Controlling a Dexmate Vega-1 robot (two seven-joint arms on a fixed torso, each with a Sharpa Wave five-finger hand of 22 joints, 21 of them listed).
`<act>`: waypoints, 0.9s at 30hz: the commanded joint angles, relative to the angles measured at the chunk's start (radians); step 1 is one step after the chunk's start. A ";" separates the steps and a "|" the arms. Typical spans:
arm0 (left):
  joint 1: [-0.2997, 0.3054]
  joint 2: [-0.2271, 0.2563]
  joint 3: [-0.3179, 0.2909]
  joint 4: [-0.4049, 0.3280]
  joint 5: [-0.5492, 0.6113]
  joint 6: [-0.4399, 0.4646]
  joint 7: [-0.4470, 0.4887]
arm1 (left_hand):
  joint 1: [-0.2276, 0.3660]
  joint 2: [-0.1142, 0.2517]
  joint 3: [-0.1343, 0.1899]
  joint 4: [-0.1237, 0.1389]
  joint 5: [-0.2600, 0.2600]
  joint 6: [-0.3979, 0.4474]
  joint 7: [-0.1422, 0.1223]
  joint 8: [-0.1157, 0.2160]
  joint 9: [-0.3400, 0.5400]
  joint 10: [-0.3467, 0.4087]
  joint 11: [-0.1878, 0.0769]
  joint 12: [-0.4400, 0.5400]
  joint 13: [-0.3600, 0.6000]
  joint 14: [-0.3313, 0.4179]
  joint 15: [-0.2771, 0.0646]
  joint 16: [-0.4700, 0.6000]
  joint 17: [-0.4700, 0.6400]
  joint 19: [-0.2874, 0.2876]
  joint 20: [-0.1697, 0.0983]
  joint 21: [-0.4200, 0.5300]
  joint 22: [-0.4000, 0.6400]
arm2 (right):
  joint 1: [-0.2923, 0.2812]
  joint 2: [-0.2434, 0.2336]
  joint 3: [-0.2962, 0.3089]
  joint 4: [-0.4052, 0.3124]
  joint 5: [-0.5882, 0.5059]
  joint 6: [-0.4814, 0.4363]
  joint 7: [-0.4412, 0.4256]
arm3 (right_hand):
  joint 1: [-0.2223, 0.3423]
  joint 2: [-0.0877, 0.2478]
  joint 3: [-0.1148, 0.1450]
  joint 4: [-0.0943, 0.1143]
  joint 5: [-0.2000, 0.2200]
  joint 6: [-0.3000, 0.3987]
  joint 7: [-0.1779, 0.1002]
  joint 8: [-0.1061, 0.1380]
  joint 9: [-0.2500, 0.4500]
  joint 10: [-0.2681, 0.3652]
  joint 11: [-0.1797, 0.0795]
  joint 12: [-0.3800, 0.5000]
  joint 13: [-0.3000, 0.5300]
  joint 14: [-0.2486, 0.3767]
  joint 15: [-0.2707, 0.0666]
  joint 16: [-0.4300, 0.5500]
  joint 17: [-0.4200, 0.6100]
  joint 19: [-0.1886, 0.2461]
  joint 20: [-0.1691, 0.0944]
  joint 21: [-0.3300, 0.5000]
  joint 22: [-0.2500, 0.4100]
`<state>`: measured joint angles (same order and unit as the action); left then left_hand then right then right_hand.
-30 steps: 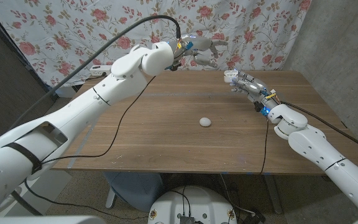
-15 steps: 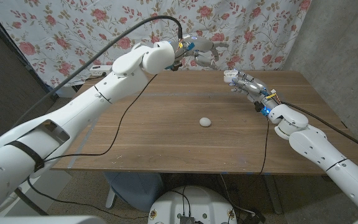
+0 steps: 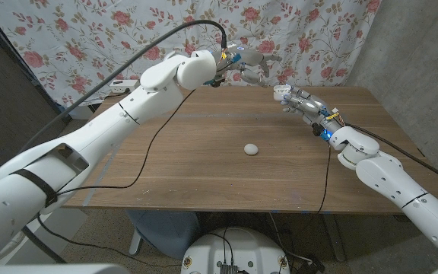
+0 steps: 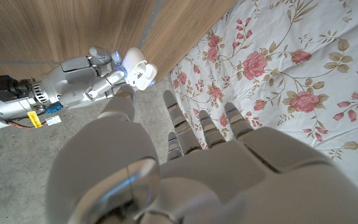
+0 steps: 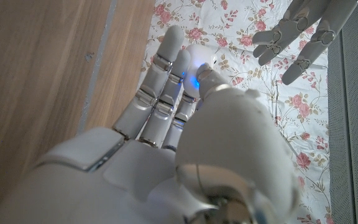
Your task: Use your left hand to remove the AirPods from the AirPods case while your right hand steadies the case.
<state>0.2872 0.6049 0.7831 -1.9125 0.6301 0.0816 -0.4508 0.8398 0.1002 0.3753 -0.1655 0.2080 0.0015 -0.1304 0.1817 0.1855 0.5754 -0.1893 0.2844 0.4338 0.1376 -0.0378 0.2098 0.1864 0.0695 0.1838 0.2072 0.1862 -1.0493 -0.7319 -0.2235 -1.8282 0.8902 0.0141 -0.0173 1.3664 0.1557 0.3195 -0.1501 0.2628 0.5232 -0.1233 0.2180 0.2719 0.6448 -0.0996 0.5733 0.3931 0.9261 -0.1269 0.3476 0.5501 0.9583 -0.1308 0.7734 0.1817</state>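
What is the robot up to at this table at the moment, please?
The right hand holds a white AirPods case with its lid open, up above the far side of the wooden table. The left hand hovers nearby with fingers spread, holding nothing. A small white object lies on the table.

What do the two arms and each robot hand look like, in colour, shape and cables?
Both arms are glossy white with rounded shells. The left arm has a black band near its base and a black cable looping over it. The right arm carries a thin black cable and a blue light at the wrist. The left robot hand and right robot hand are silver-grey metal with jointed fingers.
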 commanded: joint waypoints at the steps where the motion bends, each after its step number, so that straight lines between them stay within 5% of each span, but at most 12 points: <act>1: -0.020 -0.017 0.013 0.044 -0.004 -0.032 -0.002 | 0.009 0.001 0.006 0.003 0.008 -0.007 -0.004 0.011 0.002 0.004 -0.002 -0.004 0.005 0.005 -0.006 0.004 0.001 0.003 0.000 0.001 0.001 | 0.018 -0.005 -0.005 0.003 0.012 -0.016 0.019 | 0.004 0.011 -0.004 0.001 0.007 0.004 0.003 -0.003 0.004 0.016 -0.008 0.202 0.127 0.014 -0.101 -0.001 0.005 -0.017 -0.076 0.008 0.000; 27: -0.042 -0.036 0.029 0.105 -0.027 -0.081 0.010 | 0.020 0.008 0.010 0.003 0.009 -0.006 -0.004 0.014 0.001 0.002 0.005 -0.014 0.008 0.007 -0.007 0.004 0.001 0.005 -0.002 0.003 0.001 | 0.028 -0.002 -0.008 0.013 0.035 -0.024 0.042 | 0.003 0.010 -0.004 0.001 0.010 0.001 0.005 -0.006 0.006 0.017 -0.008 0.203 0.126 0.017 -0.100 -0.011 0.012 -0.024 -0.076 0.024 0.000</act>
<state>0.2495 0.5743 0.8073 -1.8241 0.6086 0.0143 -0.4496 0.8490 0.1094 0.3795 -0.1614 0.2080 0.0016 -0.1304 0.1896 0.1857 0.5753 -0.1893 0.2728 0.4385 0.1376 -0.0376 0.2098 0.1865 0.0733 0.1802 0.2073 0.1863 -1.0272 -0.7352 -0.2286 -1.8194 0.9173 -0.0070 0.0145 1.3669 0.1552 0.3195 -0.1501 0.2668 0.5232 -0.1233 0.2143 0.2766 0.6449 -0.0996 0.5733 0.3931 0.9281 -0.1250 0.3399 0.5590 0.9527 -0.1253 0.7892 0.1817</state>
